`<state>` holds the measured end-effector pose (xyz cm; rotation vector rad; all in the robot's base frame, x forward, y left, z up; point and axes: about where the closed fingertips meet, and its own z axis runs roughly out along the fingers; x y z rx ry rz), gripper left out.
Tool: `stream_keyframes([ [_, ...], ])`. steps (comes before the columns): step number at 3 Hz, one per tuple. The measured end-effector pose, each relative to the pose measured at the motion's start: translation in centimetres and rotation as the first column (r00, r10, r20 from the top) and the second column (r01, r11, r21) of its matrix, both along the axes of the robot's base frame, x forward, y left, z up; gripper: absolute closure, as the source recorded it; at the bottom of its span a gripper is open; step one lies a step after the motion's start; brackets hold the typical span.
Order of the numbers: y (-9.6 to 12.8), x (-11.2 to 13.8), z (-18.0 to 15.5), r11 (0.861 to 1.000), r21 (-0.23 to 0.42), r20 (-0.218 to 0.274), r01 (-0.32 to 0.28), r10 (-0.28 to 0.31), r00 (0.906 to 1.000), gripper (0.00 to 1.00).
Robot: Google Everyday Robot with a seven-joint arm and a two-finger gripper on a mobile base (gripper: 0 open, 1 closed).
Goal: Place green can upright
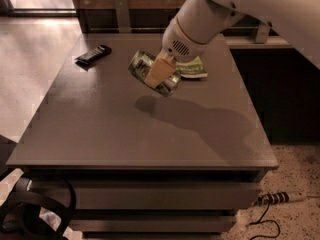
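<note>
One green can [141, 64] is clamped sideways in the gripper [160, 74] above the table [100, 134]; better turn it vertical, lower flat, then release.

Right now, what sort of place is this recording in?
Probably an office or lab room: a grey drawer table, and a power strip with cables on a speckled floor. The gripper holds the can tilted above the table.
</note>
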<state>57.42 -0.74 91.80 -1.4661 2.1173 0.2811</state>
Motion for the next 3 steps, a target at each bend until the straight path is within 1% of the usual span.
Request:
stream_keyframes([
  [1,-0.6,0.7,0.4,0.983,0.169,0.046,-0.067,0.06,0.9971,1.0],
  [2,-0.4,0.6,0.6,0.941,0.308,0.12,-0.142,0.109,0.9867,1.0],
  [3,0.2,-0.4,0.5,0.897,0.398,0.191,-0.193,0.125,0.9736,1.0],
])
